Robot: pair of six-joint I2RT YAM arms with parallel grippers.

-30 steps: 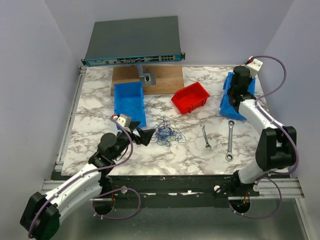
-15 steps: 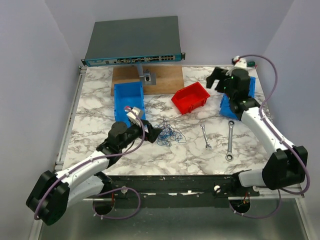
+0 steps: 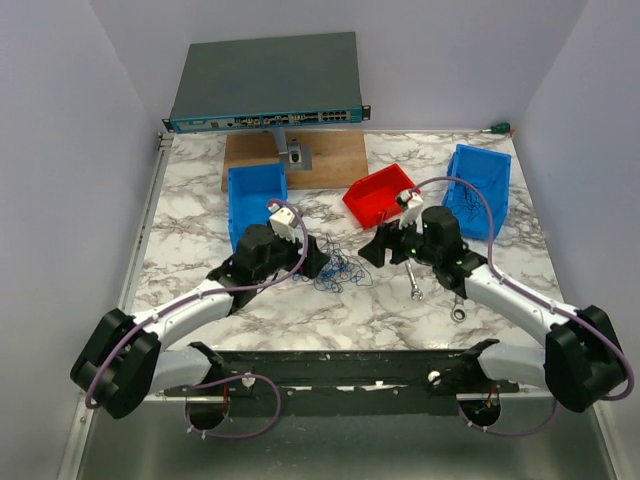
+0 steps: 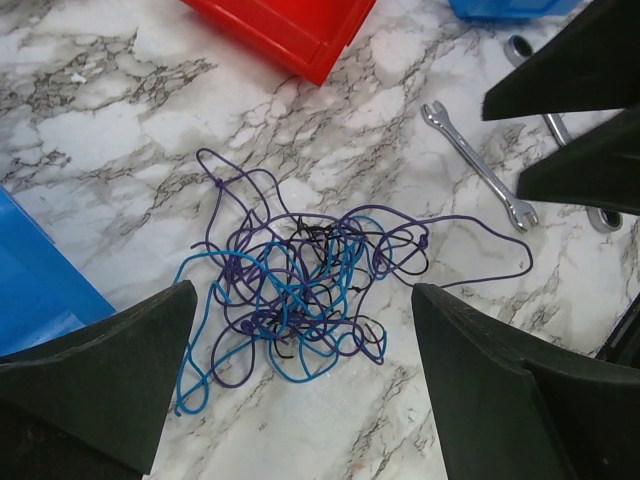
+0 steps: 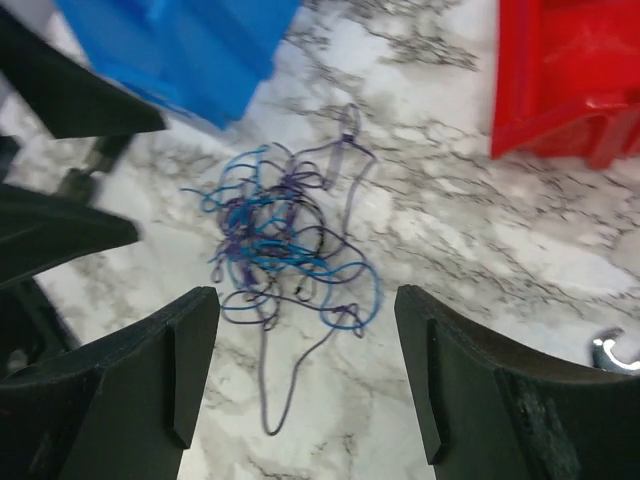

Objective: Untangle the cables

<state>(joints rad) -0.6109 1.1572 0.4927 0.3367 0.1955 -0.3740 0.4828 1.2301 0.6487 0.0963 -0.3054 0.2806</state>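
The cables [image 3: 336, 268] lie as one loose tangle of thin blue, purple and black strands on the marble table, in the middle. In the left wrist view the tangle [image 4: 300, 285] lies just beyond my fingers. In the right wrist view it [image 5: 285, 250] lies ahead too, with one purple strand trailing toward me. My left gripper [image 3: 318, 257] is open and empty at the tangle's left edge. My right gripper [image 3: 372, 250] is open and empty just to the tangle's right. The two grippers face each other across the tangle.
A red bin [image 3: 381, 193] stands behind the tangle. A blue bin [image 3: 257, 200] stands at the left and another [image 3: 479, 188] at the right. Two silver wrenches [image 3: 412, 276] [image 3: 459, 305] lie under the right arm. A wooden board [image 3: 290, 157] and a network switch [image 3: 265, 82] are at the back.
My right arm has swung from the right blue bin down to the tangle's right side. My left gripper has moved right to the tangle's edge. The tangle has not moved.
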